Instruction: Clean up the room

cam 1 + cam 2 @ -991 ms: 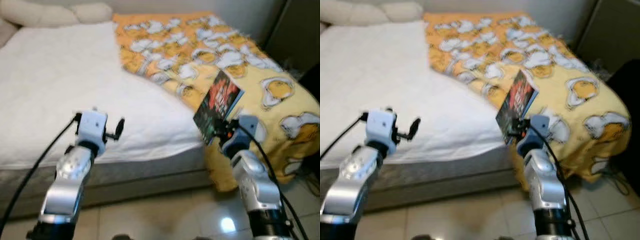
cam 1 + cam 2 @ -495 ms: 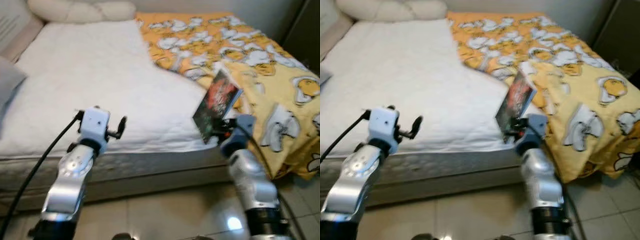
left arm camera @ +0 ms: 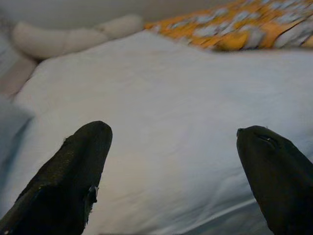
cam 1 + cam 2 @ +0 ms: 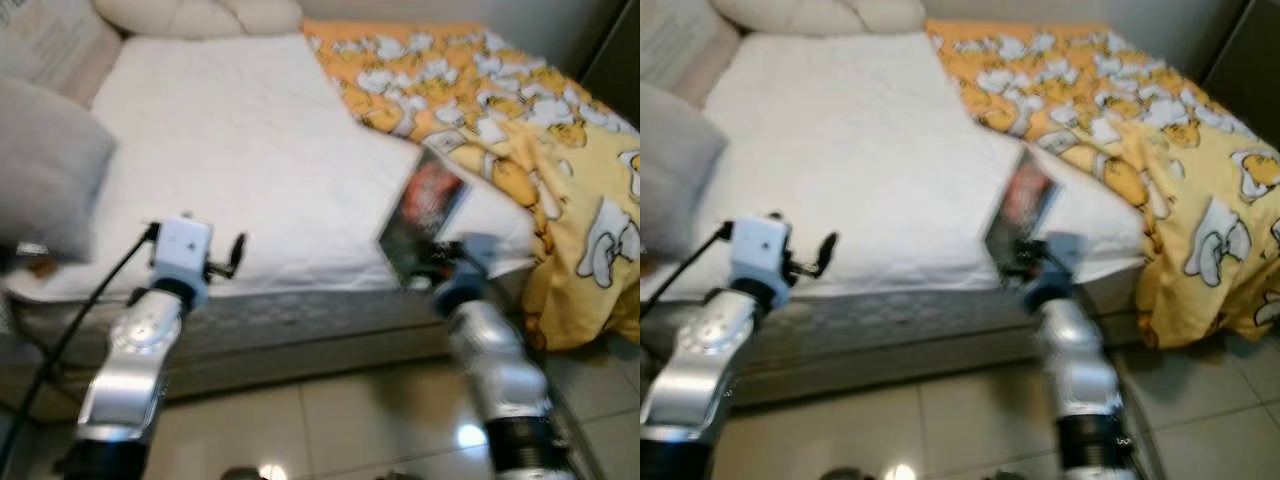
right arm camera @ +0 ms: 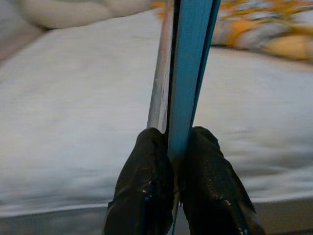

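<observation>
Right wrist view: book [image 5: 188,68] pinched upright within right gripper [image 5: 176,147].

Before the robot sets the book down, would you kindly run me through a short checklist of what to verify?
1. Right gripper shut on the book: ok.
2. Book upright, not slipping: ok; it stands on edge between the fingers.
3. Bare white mattress ahead to receive it: ok.
4. Yellow blanket out of the way: ok, it lies to the right.
5. Left gripper open and holding nothing: ok.
6. Picture steady: not ok, blurred.
</observation>
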Motion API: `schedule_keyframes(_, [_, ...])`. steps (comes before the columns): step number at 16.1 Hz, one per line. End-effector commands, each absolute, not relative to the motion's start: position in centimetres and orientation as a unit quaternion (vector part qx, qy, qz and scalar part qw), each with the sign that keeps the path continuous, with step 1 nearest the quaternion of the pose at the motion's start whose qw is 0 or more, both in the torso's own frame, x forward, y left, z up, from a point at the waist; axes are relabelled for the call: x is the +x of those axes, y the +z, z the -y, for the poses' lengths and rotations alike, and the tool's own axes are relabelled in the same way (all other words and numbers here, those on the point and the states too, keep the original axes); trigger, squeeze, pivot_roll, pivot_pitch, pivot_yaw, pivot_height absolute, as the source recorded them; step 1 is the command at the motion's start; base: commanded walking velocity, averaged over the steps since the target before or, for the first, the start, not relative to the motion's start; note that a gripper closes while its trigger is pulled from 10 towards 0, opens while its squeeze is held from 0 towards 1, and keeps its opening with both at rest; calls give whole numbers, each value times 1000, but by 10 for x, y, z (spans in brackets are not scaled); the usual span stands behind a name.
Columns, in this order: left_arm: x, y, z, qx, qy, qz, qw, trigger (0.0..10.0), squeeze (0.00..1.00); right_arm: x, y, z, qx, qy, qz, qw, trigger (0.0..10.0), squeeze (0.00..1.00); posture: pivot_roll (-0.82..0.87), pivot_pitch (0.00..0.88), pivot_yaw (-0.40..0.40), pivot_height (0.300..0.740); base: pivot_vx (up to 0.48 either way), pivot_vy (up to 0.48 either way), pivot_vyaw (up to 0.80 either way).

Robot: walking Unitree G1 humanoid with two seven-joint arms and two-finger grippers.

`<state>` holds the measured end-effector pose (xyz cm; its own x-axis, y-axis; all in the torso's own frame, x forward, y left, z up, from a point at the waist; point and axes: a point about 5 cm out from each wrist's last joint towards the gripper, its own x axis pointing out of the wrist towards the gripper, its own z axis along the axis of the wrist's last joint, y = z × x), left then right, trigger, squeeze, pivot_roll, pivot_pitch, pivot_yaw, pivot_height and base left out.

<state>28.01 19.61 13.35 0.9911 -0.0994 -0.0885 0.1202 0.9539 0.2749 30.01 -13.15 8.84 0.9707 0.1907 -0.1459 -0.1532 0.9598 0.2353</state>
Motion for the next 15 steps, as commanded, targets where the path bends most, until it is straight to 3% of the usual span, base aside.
schedule_keyframes(1, [283, 138, -192, 140, -60, -29, 988, 10000, 0, 305, 102, 138, 107, 82, -53, 990, 10000, 0, 29, 0, -21, 740, 0, 480, 0])
schedule_keyframes(6, [285, 139, -190, 137, -62, -27, 988, 10000, 0, 306, 103, 140, 105, 81, -51, 990, 10000, 0, 29, 0, -24, 740, 0, 477, 0])
schedule_keyframes(12, [288, 139, -177, 89, -85, -39, 992, 10000, 0, 308, 102, 139, 107, 78, -52, 990, 10000, 0, 30, 0, -22, 740, 0, 0, 0])
schedule_keyframes(15, [286, 148, -175, 65, -94, 0, 993, 10000, 0, 307, 101, 139, 107, 76, -52, 990, 10000, 0, 29, 0, -21, 740, 0, 0, 0])
